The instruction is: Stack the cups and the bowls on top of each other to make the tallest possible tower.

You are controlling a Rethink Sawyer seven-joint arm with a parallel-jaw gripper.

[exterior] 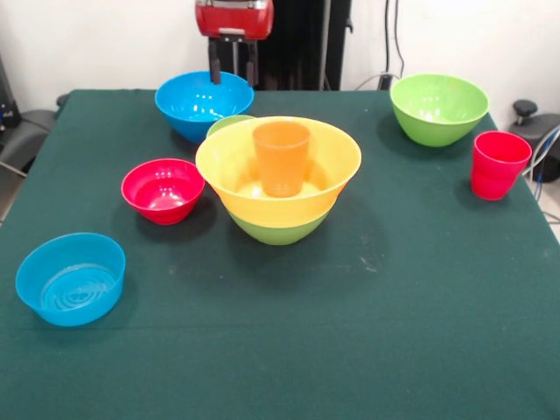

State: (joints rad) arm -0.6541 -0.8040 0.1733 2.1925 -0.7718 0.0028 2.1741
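Note:
My gripper [233,70] hangs open with nothing between its fingers, at the table's far side above the rim of the big blue bowl [203,103]. In the middle, a wide orange-yellow bowl [262,208] sits nested in a green bowl [278,232], and an orange cup [281,157] stands upright inside it. A small green bowl [226,124] peeks out just behind this stack. A small red bowl [163,190] sits left of it and a small blue bowl [71,278] near the front left. At the far right are a big green bowl [438,108] and a red cup [499,164].
A dark green cloth covers the table [367,332]. Past the right edge there are a black knob [525,109] and cables. A dark seat [22,131] shows off the left edge.

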